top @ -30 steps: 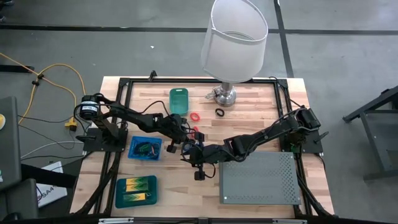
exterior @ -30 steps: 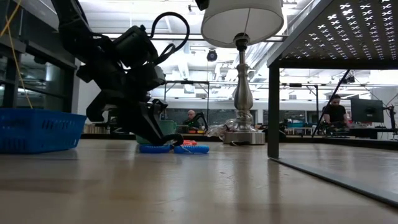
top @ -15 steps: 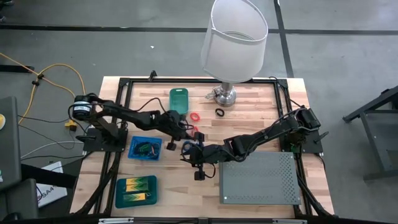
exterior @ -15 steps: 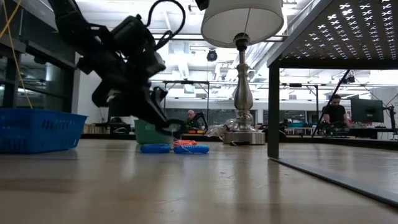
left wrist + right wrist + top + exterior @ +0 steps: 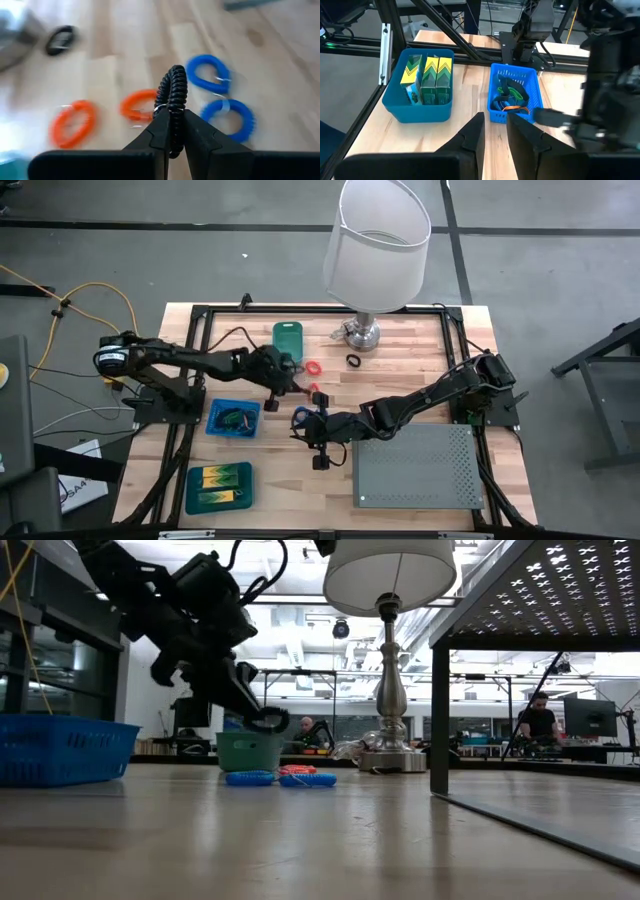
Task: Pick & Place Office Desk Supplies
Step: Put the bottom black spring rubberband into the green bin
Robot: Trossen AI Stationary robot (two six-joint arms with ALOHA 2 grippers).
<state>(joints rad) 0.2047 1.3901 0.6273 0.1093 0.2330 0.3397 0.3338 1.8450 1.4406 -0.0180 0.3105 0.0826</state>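
My left gripper (image 5: pixel 292 387) hangs above the table's middle, shut on a black coiled loop (image 5: pixel 175 85). Below it on the wood lie two blue loops (image 5: pixel 207 72) (image 5: pixel 227 117) and two orange-red loops (image 5: pixel 72 122) (image 5: pixel 137 105). Another black loop (image 5: pixel 353 360) lies near the lamp base. A blue basket (image 5: pixel 233 418) holds several loops. A teal tray (image 5: pixel 218 487) holds yellow-and-green blocks (image 5: pixel 425 75). My right gripper (image 5: pixel 302 425) waits open above the table, beside the blue loops, with nothing between its fingers (image 5: pixel 480 135). My left gripper pinches one side of the black loop's ring (image 5: pixel 173 107) between its two fingers. The fingers slant down from the table's left side. The loop stands edge-on past the fingertips and hangs clear of the table (image 5: pixel 268 723).
A white-shaded lamp (image 5: pixel 378 240) on a chrome base (image 5: pixel 362 333) stands at the far middle. A green bin (image 5: pixel 288 340) sits left of it. A grey perforated box (image 5: pixel 415 465) fills the near right. A black frame (image 5: pixel 200 330) rims the table.
My left gripper has risen from the table beside the blue loops and swung a little toward the far edge, staying shut. The black loop has come up with it, from table level to well clear of the wood.
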